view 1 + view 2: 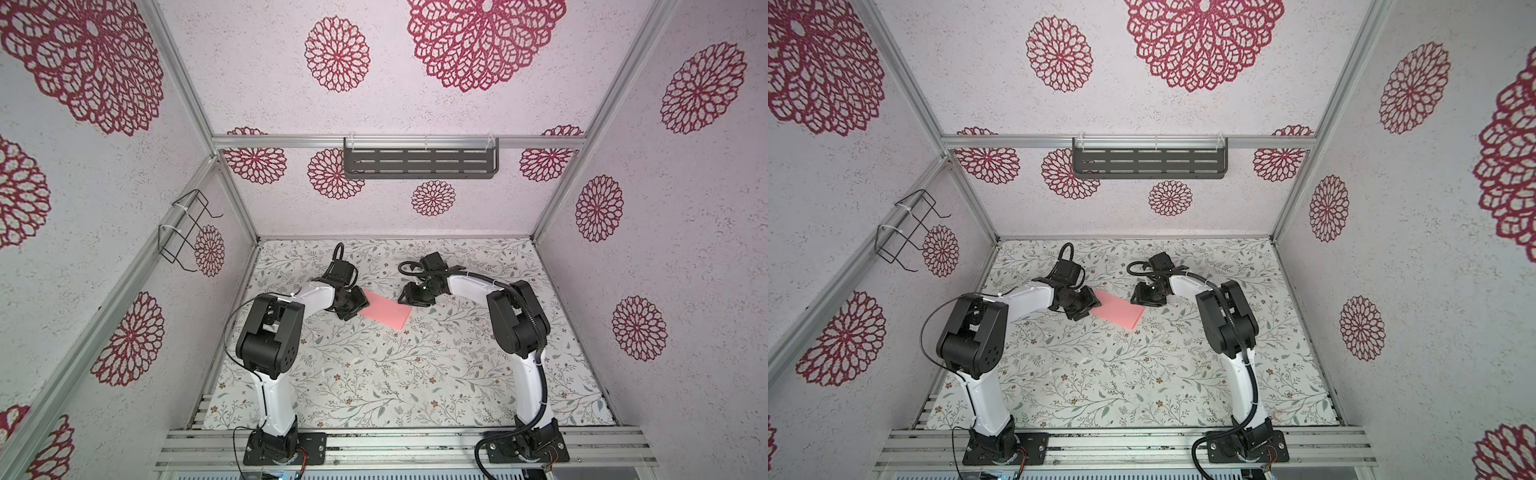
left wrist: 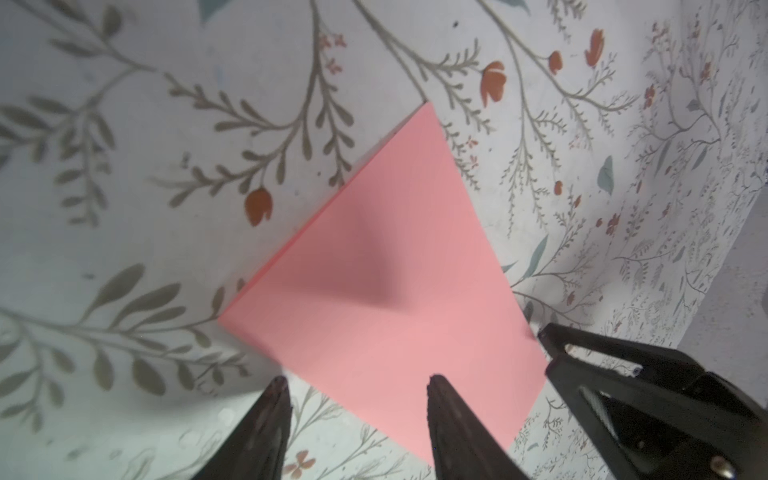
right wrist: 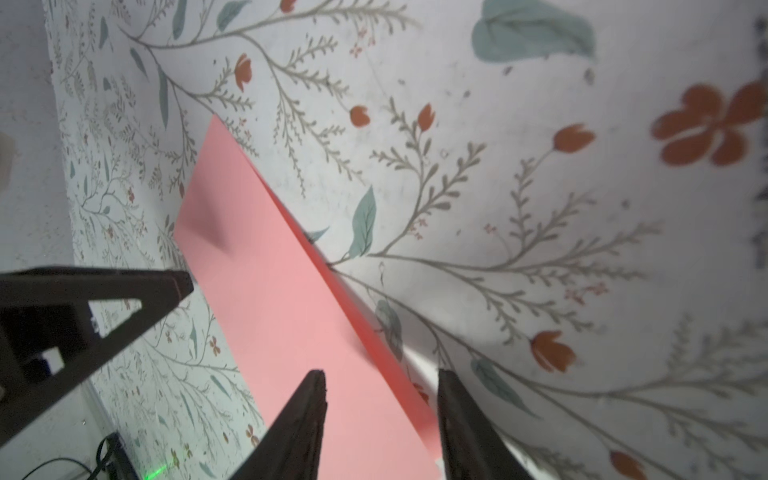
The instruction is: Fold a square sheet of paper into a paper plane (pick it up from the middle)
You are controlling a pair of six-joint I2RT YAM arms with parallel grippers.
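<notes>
The square sheet of paper is salmon pink and lies on the floral mat as a flat, long rectangle, doubled over along one long edge. My left gripper hovers at its left end, jaws apart over the paper's edge. At the sheet's back right end my right gripper is open, its fingers straddling the slightly raised folded edge. In the wrist views the left gripper and right gripper grip nothing. No paper plane is in view.
The floral mat covers the table inside patterned walls. A black slotted shelf hangs on the back wall and a wire rack on the left wall. An aluminium rail with both arm bases runs along the front.
</notes>
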